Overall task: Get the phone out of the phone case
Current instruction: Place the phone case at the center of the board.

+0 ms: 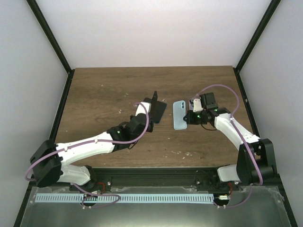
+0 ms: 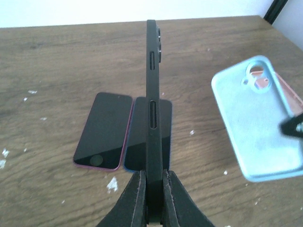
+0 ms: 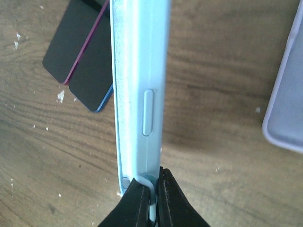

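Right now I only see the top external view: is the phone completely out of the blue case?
Observer: Yes. The left wrist view shows the blue case empty: you can see through its camera cutout.
Operator: How is the phone gripped?
Observer: The left hand pinches the black phone at one end, its thin edge toward the camera.
Operator: Anything beneath it?
Observer: Two more phones lie flat on the table: a magenta-edged phone and a blue-edged phone, side by side.

Clear gap between phone and case; two handsets flat beneath.
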Available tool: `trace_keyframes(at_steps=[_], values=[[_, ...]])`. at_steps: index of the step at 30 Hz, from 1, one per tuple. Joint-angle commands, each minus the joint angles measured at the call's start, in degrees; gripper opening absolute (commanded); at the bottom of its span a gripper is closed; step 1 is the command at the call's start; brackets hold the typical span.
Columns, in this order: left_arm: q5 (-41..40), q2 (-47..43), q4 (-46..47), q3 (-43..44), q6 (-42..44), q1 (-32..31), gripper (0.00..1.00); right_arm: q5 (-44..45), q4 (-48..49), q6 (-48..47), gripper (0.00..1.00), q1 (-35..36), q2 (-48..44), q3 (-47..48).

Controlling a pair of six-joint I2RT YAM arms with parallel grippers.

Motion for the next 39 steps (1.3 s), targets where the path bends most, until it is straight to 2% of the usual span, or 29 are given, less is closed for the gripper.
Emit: trace_keyframes(at_steps=[1, 4, 12, 16, 23, 29, 34, 37, 39], values=[[-2.3, -5.4, 0.0, -3.4, -2.5, -0.2, 0.0, 1.6, 0.9, -5.4, 0.01, 0.0, 1.6, 6.2], [-3.1, -9.6, -0.2, -6.0, -3.3, -0.2, 0.0, 0.9, 2.5, -9.3, 0.01, -0.1, 2.9, 8.6], [-3.5, -13.2, -0.3, -6.5, -1.4, -0.2, 0.0, 14.4, 4.8, -9.8, 0.01, -0.3, 11.5, 15.3], [-2.4, -13.4, 0.3, -7.7, -2.1, -0.2, 0.0, 17.5, 4.2, -10.0, 0.01, -0.7, 17.7, 19.3], [-0.9, -13.1, 1.0, -9.6, -3.2, -0.2, 0.0, 26.0, 4.8, -8.5, 0.01, -2.9, 23.3, 19.9], [-1.0, -13.1, 1.1, -10.4, -3.5, -0.3, 0.0, 26.4, 4.5, -6.7, 0.01, -8.6, 23.8, 18.9], [-0.8, -12.6, 1.3, -10.4, -3.3, -0.2, 0.0, 23.5, 4.3, -8.0, 0.01, -12.0, 22.4, 19.5], [-0.7, -12.0, 1.3, -10.1, -2.9, -0.3, 0.0, 11.8, 2.8, -11.3, 0.01, -12.1, 20.4, 19.8], [-0.5, -11.6, 1.2, -9.7, -2.4, -0.3, 0.0, 0.7, 2.1, -14.1, 0.01, -12.1, 18.6, 19.4]])
